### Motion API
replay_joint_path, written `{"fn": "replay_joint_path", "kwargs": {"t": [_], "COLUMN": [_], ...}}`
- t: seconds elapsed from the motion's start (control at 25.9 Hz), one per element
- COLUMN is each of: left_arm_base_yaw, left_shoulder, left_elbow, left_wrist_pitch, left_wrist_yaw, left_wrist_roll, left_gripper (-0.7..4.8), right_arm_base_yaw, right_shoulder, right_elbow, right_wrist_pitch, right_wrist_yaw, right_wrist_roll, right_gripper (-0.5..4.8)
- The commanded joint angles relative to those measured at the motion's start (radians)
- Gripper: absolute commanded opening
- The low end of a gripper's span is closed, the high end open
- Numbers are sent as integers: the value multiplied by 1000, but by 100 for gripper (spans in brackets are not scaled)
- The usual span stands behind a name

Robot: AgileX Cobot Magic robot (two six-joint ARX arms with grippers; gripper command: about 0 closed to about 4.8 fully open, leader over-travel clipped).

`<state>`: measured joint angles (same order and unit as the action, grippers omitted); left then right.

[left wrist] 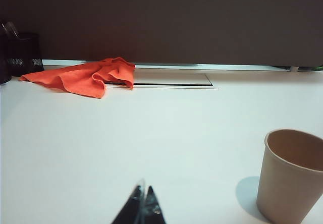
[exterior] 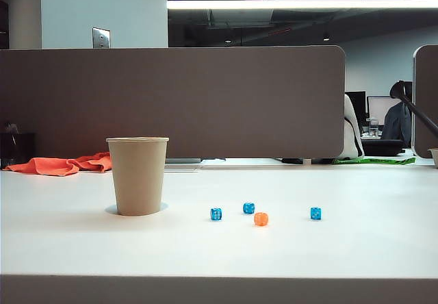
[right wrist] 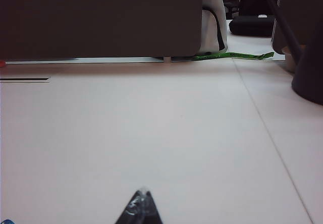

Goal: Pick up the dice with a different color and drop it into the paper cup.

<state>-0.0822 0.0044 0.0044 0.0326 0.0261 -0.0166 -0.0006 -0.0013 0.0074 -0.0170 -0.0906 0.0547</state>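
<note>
At lower centre of the exterior view, the orange die point(exterior: 261, 218) is sitting among three blue dice point(exterior: 216, 213), well right of the paper cup point(exterior: 137, 175). Approaching from above and pinching only the orange one would likely be keeping its blue neighbours undisturbed. The left gripper point(left wrist: 143, 204) and right gripper point(right wrist: 142, 204) are showing at the bottom edge of their wrist views, tips pressed together, holding nothing.

The white counter point(exterior: 68, 242) carries a paper cup point(exterior: 137, 175) at 9 o'clock, an orange die point(exterior: 261, 218) near centre, and three blue dice point(exterior: 216, 213) point(exterior: 248, 208) point(exterior: 315, 213) around it. An orange cloth point(exterior: 65, 164) lies at 10 o'clock by the back edge.
</note>
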Motion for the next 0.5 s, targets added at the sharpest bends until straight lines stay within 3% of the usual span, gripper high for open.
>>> {"fn": "replay_joint_path", "kwargs": {"t": [0.04,0.39,0.5], "left_arm_base_yaw": [1,1,1], "left_shoulder": [0,0,0], "left_elbow": [3,3,3], "left_wrist_pitch": [6,9,37], "left_wrist_yaw": [4,4,112], "left_wrist_roll": [2,2,5], "left_gripper": [-5,-6,-6], "right_arm_base_yaw": [0,0,0], "right_shoulder": [-1,-1,-1], "right_elbow": [-2,-2,1], "right_wrist_pitch": [13,15,27], "right_wrist_yaw": [0,10,10], "right_wrist_roll": [1,1,-8], "right_gripper": [-1,-1,-1]}}
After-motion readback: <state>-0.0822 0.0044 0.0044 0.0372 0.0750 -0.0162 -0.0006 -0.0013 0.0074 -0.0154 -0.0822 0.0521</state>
